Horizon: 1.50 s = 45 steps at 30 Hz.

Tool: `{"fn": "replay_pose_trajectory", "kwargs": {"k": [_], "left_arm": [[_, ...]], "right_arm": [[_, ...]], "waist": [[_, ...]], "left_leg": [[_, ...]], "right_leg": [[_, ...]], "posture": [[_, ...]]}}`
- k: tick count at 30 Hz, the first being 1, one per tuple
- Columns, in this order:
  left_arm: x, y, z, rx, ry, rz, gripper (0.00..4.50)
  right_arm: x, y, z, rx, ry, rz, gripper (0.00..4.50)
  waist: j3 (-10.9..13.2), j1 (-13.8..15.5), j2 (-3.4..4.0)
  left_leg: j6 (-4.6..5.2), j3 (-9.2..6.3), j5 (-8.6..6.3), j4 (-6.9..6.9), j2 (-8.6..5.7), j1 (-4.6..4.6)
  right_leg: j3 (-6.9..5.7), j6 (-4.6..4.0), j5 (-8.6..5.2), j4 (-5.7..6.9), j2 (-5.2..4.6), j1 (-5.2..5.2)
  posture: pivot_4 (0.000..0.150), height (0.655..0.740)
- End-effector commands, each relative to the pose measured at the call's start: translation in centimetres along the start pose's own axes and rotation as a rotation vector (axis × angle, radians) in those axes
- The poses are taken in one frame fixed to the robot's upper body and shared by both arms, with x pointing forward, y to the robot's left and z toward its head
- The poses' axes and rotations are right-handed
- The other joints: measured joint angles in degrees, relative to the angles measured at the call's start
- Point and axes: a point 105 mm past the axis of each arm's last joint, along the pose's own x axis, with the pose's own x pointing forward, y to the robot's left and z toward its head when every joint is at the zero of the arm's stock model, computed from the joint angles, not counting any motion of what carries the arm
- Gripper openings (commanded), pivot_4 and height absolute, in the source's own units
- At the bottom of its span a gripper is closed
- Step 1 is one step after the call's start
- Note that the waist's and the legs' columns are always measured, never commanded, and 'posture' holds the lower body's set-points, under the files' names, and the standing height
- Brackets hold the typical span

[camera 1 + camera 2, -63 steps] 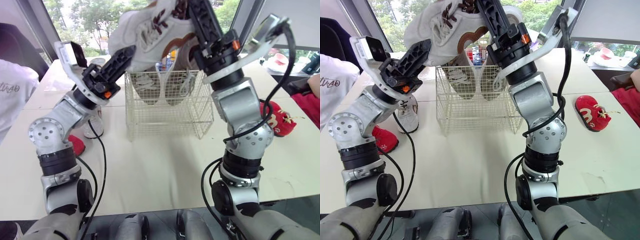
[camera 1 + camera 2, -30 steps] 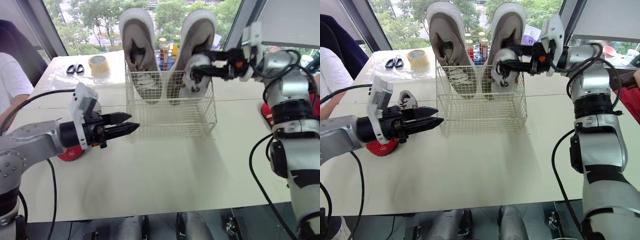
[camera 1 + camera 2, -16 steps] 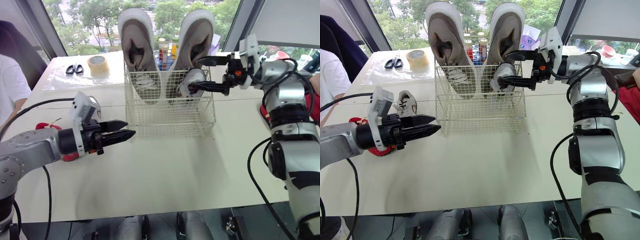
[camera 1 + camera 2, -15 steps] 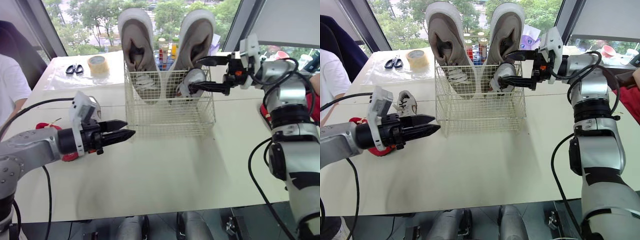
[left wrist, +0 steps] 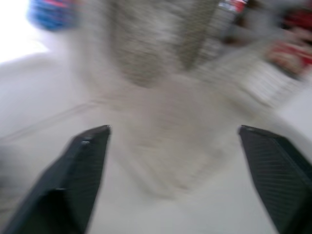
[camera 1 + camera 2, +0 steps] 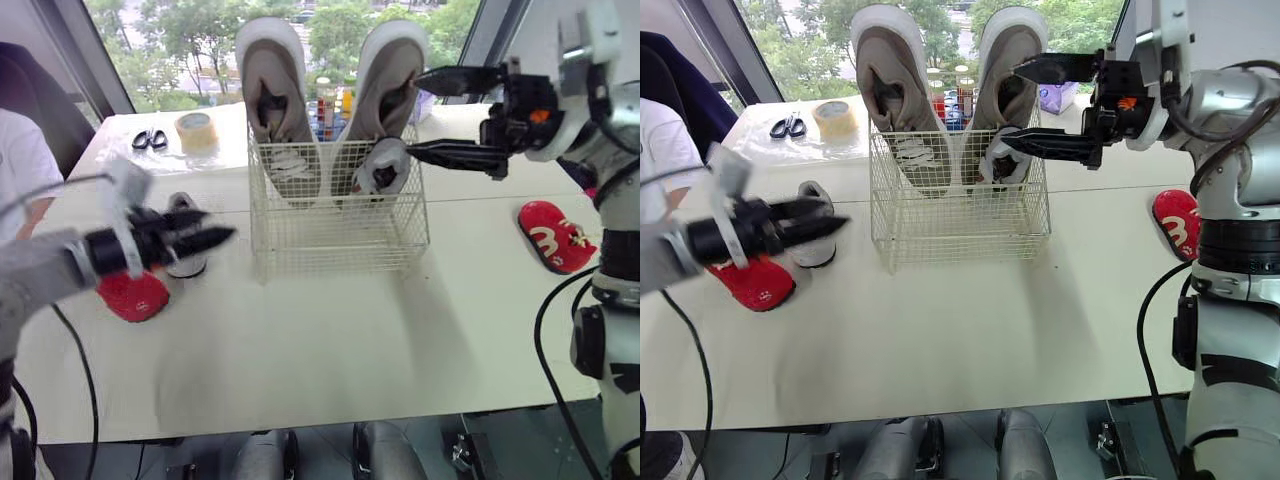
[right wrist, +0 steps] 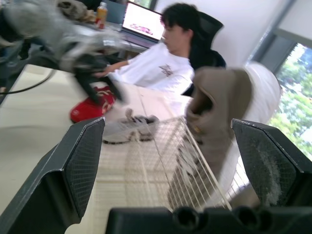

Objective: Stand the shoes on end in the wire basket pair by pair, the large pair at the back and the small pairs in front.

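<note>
The large pair [image 6: 275,120] stands on end at the wire basket's [image 6: 340,240] back, leaving the front for small pairs. The right end effector [image 6: 1009,103] — released, empty — hangs beside it. The left end effector [image 6: 215,238] (also spread) points at a small white shoe [image 6: 818,252] on the surface [image 6: 330,340].

Counter [image 6: 330,340] front edge open; wire basket [image 6: 340,238] with large shoes [image 6: 272,90] blocks back middle; red shoe [image 6: 133,296] near left edge.
</note>
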Motion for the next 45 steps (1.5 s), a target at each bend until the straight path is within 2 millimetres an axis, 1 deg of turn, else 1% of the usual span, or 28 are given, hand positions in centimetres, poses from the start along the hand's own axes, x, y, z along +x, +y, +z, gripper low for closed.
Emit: {"fn": "replay_pose_trajectory", "kwargs": {"k": [1, 4, 5, 6, 8, 11, 12, 15, 19, 21, 25, 26, 27, 30, 32, 33, 34, 37, 40, 42, 43, 45], "left_arm": [[0.4, 3.6, 2.2, 0.026, 0.004, 0.196, 4.46], [2.1, 6.5, 2.6, -0.053, 0.137, 0.295, 4.46], [2.6, 7.4, 2.6, -0.076, 0.172, 0.331, 4.46], [3.1, 8.1, 2.7, -0.084, 0.194, 0.36, 4.46], [4.0, 8.7, 2.6, -0.106, 0.239, 0.357, 4.46], [4.9, 9.1, 1.5, -0.123, 0.323, 0.329, 4.46], [5.0, 9.5, 1.1, -0.114, 0.344, 0.355, 4.46], [5.8, 9.8, 0.3, -0.11, 0.37, 0.374, 4.46], [6.5, 10.5, -0.9, -0.048, 0.393, 0.423, 4.46], [6.7, 10.8, -1.8, -0.002, 0.424, 0.444, 4.46], [8.2, 10.3, -4.6, 0.035, 0.478, 0.43, 4.46], [8.4, 10.3, -5.1, 0.033, 0.482, 0.435, 3.96], [8.6, 10.2, -5.6, 0.034, 0.486, 0.439, 3.69], [8.7, 10.2, -6.5, 0.028, 0.497, 0.446, 2.14], [8.7, 10.4, -6.6, 0.02, 0.492, 0.454, 1.15], [8.6, 10.4, -6.5, 0.027, 0.489, 0.458, 0.66], [8.6, 10.5, -6.3, 0.021, 0.477, 0.463, 0.04], [8.3, 10.8, -5.3, 0.009, 0.445, 0.477, 0.04], [8.2, 10.9, -3.8, -0.029, 0.378, 0.483, 0.04], [8.3, 10.4, -0.8, -0.064, 0.275, 0.46, 0.04], [8.3, 10.1, 1.0, -0.096, 0.202, 0.449, 0.04], [8.2, 9.1, 5.8, -0.172, 0.019, 0.405, 0.04]], "right_arm": [[0.6, 2.7, 1.6, 0.041, 0.006, 0.117, 4.5], [1.4, 6.8, -0.2, 0.139, 0.099, 0.303, 4.5], [1.6, 7.9, -0.8, 0.163, 0.115, 0.345, 4.5], [1.9, 8.6, -1.4, 0.178, 0.13, 0.366, 4.5], [2.1, 9.4, -2.6, 0.193, 0.16, 0.378, 4.5], [2.4, 10.0, -3.5, 0.214, 0.16, 0.362, 4.5], [2.5, 10.2, -3.5, 0.223, 0.153, 0.356, 4.5], [2.5, 10.9, -3.1, 0.237, 0.136, 0.335, 4.5], [2.6, 10.9, -2.6, 0.245, 0.119, 0.272, 4.5], [2.7, 11.0, -2.3, 0.25, 0.106, 0.245, 4.5], [3.1, 10.9, -1.9, 0.26, 0.076, 0.212, 4.5], [3.2, 10.7, -1.8, 0.26, 0.071, 0.202, 4.5], [3.3, 10.6, -1.8, 0.261, 0.067, 0.191, 4.5], [3.4, 10.5, -1.6, 0.265, 0.069, 0.173, 4.5], [3.4, 10.4, -1.6, 0.268, 0.07, 0.166, 4.5], [3.3, 10.4, -1.5, 0.27, 0.072, 0.163, 4.5], [3.3, 10.4, -1.5, 0.271, 0.072, 0.16, 4.5], [3.3, 10.2, -1.5, 0.275, 0.074, 0.154, 4.5], [3.2, 9.8, -1.5, 0.274, 0.075, 0.149, 4.5], [3.1, 9.4, -1.7, 0.271, 0.082, 0.14, 4.5], [3.0, 9.3, -1.9, 0.27, 0.087, 0.136, 4.5], [2.9, 8.9, -2.1, 0.266, 0.098, 0.124, 4.5]], "waist": [[-0.01, 0.23, -0.02], [-0.09, 1.16, -0.16], [-0.13, 1.34, -0.24], [-0.15, 1.38, -0.28], [-0.15, 1.26, -0.28], [-0.12, 1.16, -0.33], [-0.11, 1.12, -0.36], [-0.09, 1.05, -0.39], [-0.09, 1.15, -0.4], [-0.09, 1.21, -0.42], [-0.13, 1.35, -0.48], [-0.14, 1.35, -0.5], [-0.14, 1.31, -0.51], [-0.15, 1.23, -0.52], [-0.15, 1.16, -0.52], [-0.15, 1.14, -0.52], [-0.15, 1.15, -0.52], [-0.15, 1.15, -0.52], [-0.15, 1.1, -0.52], [-0.13, 1.14, -0.54], [-0.12, 1.2, -0.57], [-0.09, 1.36, -0.65]], "left_leg": [[0.02, 0.0, -0.01, 0.02, -0.03, 0.02], [0.08, 0.02, -0.04, 0.05, -0.06, 0.02], [0.09, 0.03, -0.04, 0.05, -0.06, 0.02], [0.1, 0.02, -0.05, 0.05, -0.07, 0.02], [0.13, 0.09, -0.06, 0.06, -0.13, 0.01], [0.17, 0.24, -0.07, 0.07, -0.14, -0.02], [0.18, 0.28, -0.08, 0.07, -0.13, -0.04], [0.18, 0.28, -0.07, 0.07, -0.05, -0.17], [0.17, 0.23, -0.07, 0.08, -0.03, -0.41], [0.18, 0.13, -0.07, 0.12, -0.03, -0.45], [0.24, 0.04, -0.1, 0.21, -0.06, -0.47], [0.26, 0.03, -0.11, 0.24, -0.06, -0.48], [0.27, 0.02, -0.12, 0.28, -0.06, -0.48], [0.36, 0.02, -0.17, 0.39, -0.05, -0.49], [0.39, 0.03, -0.19, 0.45, -0.05, -0.49], [0.4, 0.03, -0.2, 0.48, -0.04, -0.49], [0.43, 0.03, -0.21, 0.52, -0.04, -0.5], [0.5, 0.03, -0.25, 0.66, -0.03, -0.54], [0.57, 0.02, -0.3, 0.83, -0.02, -0.63], [0.6, 0.01, -0.31, 0.91, -0.03, -0.72], [0.6, -0.01, -0.31, 0.94, -0.02, -0.76], [0.61, -0.09, -0.32, 0.97, -0.04, -0.88]], "right_leg": [[0.0, 0.0, 0.0, 0.01, -0.03, 0.05], [-0.01, 0.02, 0.01, -0.05, -0.03, 0.11], [-0.02, 0.02, 0.01, -0.05, -0.01, 0.12], [-0.03, 0.03, 0.0, -0.04, 0.0, 0.14], [-0.05, 0.08, 0.02, -0.06, 0.01, 0.16], [-0.04, 0.14, 0.04, -0.06, 0.01, 0.14], [-0.04, 0.15, 0.04, -0.07, 0.01, 0.12], [-0.04, 0.17, 0.03, -0.06, 0.02, -0.04], [-0.1, 0.18, 0.04, -0.08, 0.02, -0.17], [-0.11, 0.24, 0.08, -0.1, -0.01, -0.17], [-0.1, 0.3, 0.13, -0.1, -0.06, -0.15], [-0.1, 0.3, 0.13, -0.1, -0.07, -0.13], [-0.1, 0.31, 0.14, -0.1, -0.08, -0.13], [-0.1, 0.33, 0.16, -0.09, -0.1, -0.12], [-0.1, 0.33, 0.16, -0.08, -0.1, -0.12], [-0.1, 0.33, 0.16, -0.08, -0.1, -0.12], [-0.1, 0.34, 0.16, -0.07, -0.09, -0.12], [-0.1, 0.34, 0.16, -0.01, -0.09, -0.12], [-0.1, 0.39, 0.19, 0.03, -0.09, -0.13], [-0.1, 0.46, 0.24, 0.03, -0.09, -0.14], [-0.1, 0.5, 0.27, 0.03, -0.09, -0.16], [-0.13, 0.54, 0.32, 0.03, -0.09, -0.18]], "posture": [[0.15, 0.74], [0.15, 0.74], [0.15, 0.74], [0.15, 0.74], [0.15, 0.74], [0.15, 0.74], [0.15, 0.74], [0.15, 0.74], [0.15, 0.74], [0.15, 0.74], [0.15, 0.74], [0.15, 0.74], [0.15, 0.74], [0.15, 0.74], [0.15, 0.74], [0.15, 0.74], [0.15, 0.74], [0.15, 0.74], [0.15, 0.74], [0.15, 0.74], [0.15, 0.74], [0.15, 0.74]]}}
